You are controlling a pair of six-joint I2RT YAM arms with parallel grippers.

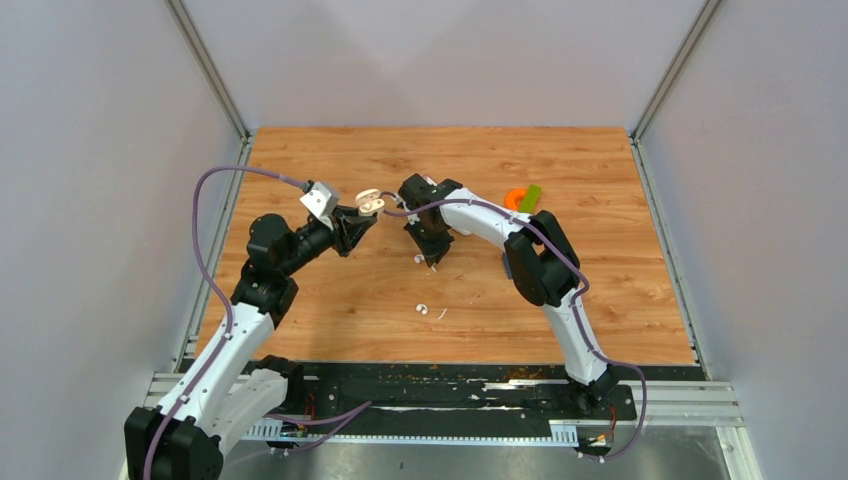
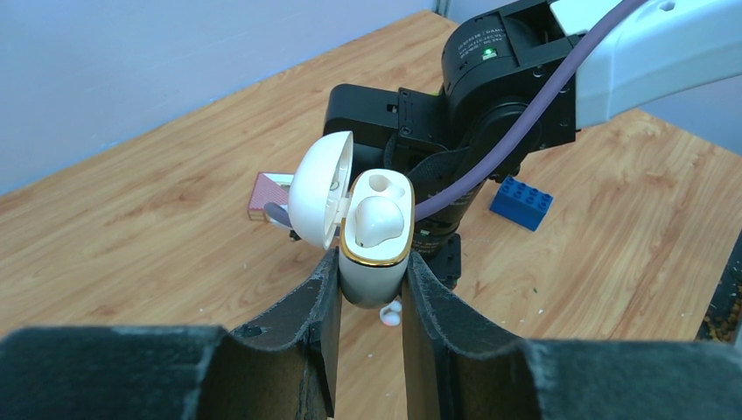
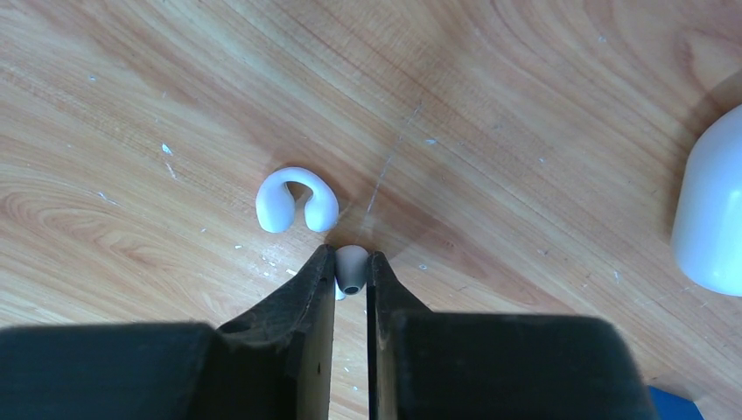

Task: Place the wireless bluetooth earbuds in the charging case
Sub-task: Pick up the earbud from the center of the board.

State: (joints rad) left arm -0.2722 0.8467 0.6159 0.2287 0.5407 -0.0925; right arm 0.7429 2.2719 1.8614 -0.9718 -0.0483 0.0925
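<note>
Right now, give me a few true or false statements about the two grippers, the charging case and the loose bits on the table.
1. The left gripper holds the charging case. True.
2. The case is closed. False: its lid stands open.
3. The right gripper pinches a small earbud. True.
4. The white C-shaped piece sits between the right fingers. False: it lies on the table just beyond them.
5. The blue brick is inside the case. False: it lies on the table.
</note>
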